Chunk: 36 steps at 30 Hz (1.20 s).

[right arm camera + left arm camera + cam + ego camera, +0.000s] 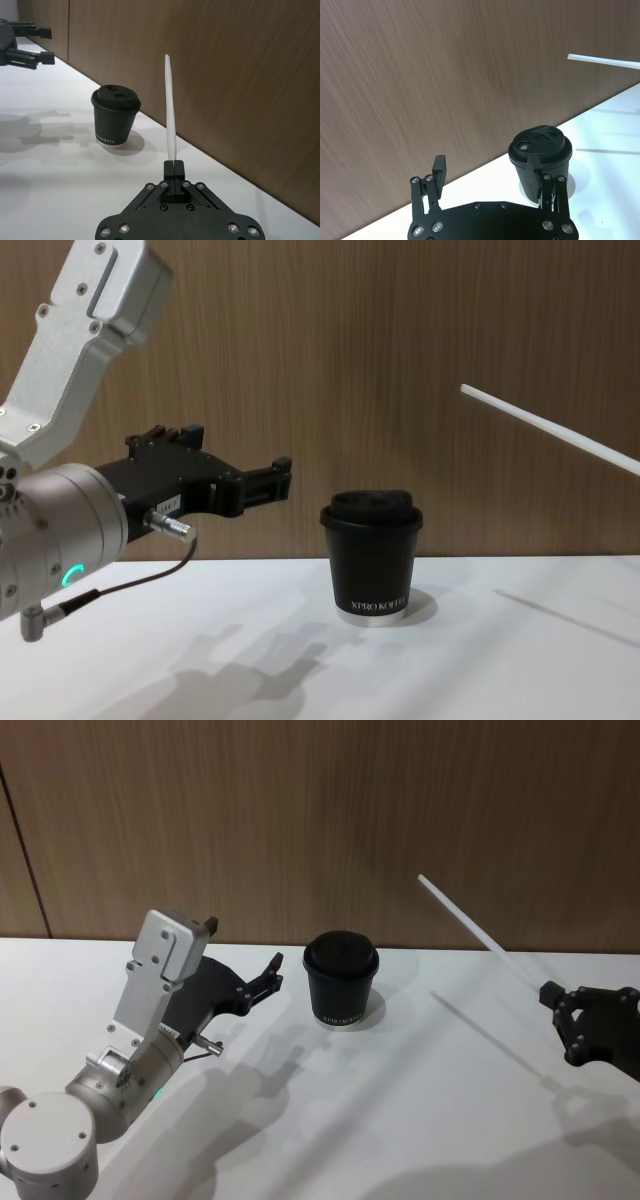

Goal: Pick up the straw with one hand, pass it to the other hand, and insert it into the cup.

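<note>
The white straw is held in the air at the right, slanting up and back toward the wall. My all-black right gripper is shut on its lower end; in the right wrist view the straw rises from the closed right gripper. The black lidded cup stands upright on the white table near the wall. My left gripper, with its silver wrist, hovers just left of the cup, open and empty. In the left wrist view its fingers are spread wide, with the cup beyond one of them.
A wood-panel wall runs close behind the cup. The white table stretches toward me in front of the cup. From the chest the left gripper hangs above table level, left of the cup, and the straw is overhead at the right.
</note>
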Available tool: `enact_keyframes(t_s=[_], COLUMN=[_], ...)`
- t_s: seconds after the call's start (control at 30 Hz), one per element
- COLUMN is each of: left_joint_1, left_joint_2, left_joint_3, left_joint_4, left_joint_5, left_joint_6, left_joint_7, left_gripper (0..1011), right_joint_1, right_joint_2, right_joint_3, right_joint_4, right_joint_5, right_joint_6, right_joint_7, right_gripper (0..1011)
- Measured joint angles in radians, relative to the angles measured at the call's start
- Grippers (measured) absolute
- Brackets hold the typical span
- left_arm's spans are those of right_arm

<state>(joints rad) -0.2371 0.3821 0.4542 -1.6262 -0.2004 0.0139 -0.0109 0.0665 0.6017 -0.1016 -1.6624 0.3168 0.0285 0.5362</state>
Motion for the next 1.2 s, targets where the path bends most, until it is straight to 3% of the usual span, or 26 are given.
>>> enact_keyframes(t_s=[1.2], left_joint_1=[0.000], left_joint_2=[0.000], left_joint_3=[0.000], left_joint_4=[0.000], left_joint_5=[0.000], left_joint_6=[0.000], left_joint_7=[0.000], left_gripper=[1003], right_joint_1=[0.075], right_joint_2=[0.002], right_joint_3=[-0.135], right_joint_4=[-0.007], right_joint_5=[-0.003], right_joint_6=[-0.023], right_joint_7=[0.067], right_gripper=[1])
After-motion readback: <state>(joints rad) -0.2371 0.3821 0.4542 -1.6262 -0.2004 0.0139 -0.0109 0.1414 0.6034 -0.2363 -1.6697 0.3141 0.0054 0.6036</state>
